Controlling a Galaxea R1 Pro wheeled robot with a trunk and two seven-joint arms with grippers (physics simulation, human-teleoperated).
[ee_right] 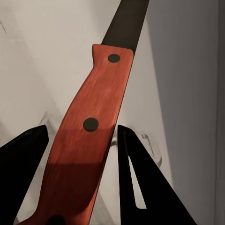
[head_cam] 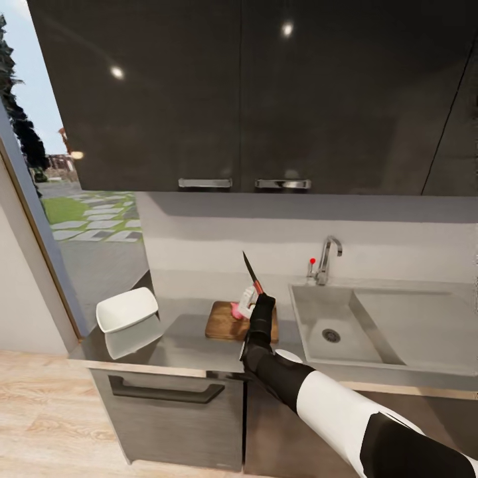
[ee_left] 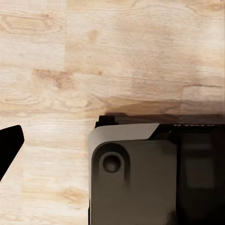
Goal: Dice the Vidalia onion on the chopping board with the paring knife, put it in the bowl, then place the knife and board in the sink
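**Inspector:** Right arm first. What does the right gripper (ee_right: pixel 79 154) hold?

**Assistant:** The paring knife (head_cam: pixel 252 273). The dark fingers (ee_right: pixel 133 173) are on either side of the red handle, which carries three dark rivets. In the head view the dark blade points up and slightly away from the robot, above the chopping board (head_cam: pixel 229 322).

**Inspector:** And the board itself?

**Assistant:** It lies flat on the countertop (head_cam: pixel 186 348), between the bowl (head_cam: pixel 127 309) and the sink (head_cam: pixel 345 325). The Vidalia onion (head_cam: pixel 240 307) sits at the board's far edge — pink with white faces showing, partly hidden behind the wrist, so the number of pieces cannot be told.

**Inspector:** The bowl?

**Assistant:** White, near the counter's left end, well apart from the board. Its reflection shows in the steel beneath it.

**Inspector:** Sink condition?

**Assistant:** Grey basin with a round drain, drainboard to its right, chrome tap (head_cam: pixel 326 259) with a red knob behind it.

**Inspector:** Left gripper (ee_left: pixel 8 149)?

**Assistant:** One dark fingertip shows at the edge of the left wrist view, over a light wooden floor (ee_left: pixel 117 56) — whether the claw is spread or closed cannot be told.

**Inspector:** Any writing or brand marks?

**Assistant:** A faint pale line of marking sits on the grey-and-black body (ee_left: pixel 154 183) in the left wrist view; too blurred to read.
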